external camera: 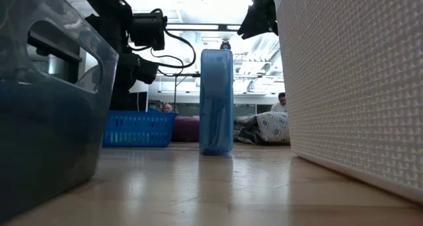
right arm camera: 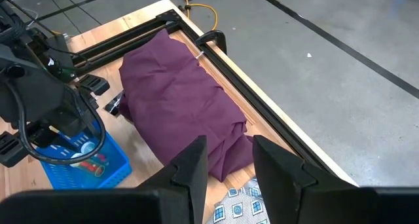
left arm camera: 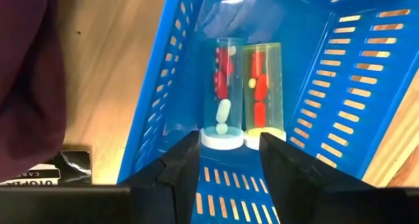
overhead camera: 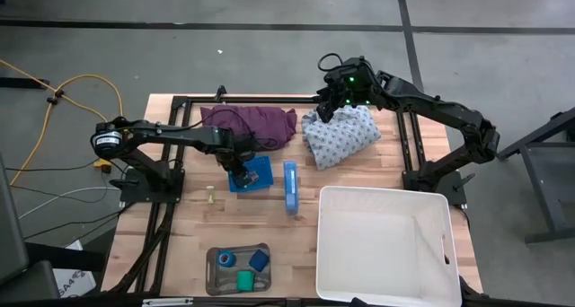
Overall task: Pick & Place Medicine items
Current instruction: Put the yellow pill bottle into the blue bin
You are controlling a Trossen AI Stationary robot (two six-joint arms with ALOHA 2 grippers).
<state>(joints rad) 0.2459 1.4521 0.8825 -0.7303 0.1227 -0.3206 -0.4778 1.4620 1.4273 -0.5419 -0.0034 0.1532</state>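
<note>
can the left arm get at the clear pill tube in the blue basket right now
Probably yes. The left tool sits inside the blue basket, open, with the clear pill tube straight ahead between its fingers and nothing in between.

A blue slotted basket [left arm camera: 340,86] is holding two clear vials: one [left arm camera: 224,86] is showing red and white pills above a white cap, the other [left arm camera: 262,86] is glowing yellow-green around red pills. A plum-purple cloth [right arm camera: 177,99] is lying beside a white cloth with a blue print [overhead camera: 341,132]. A white bin [overhead camera: 382,208] is sitting on pale wood [overhead camera: 180,226]; a grey tray [overhead camera: 216,280] is carrying blue and green items.
</note>
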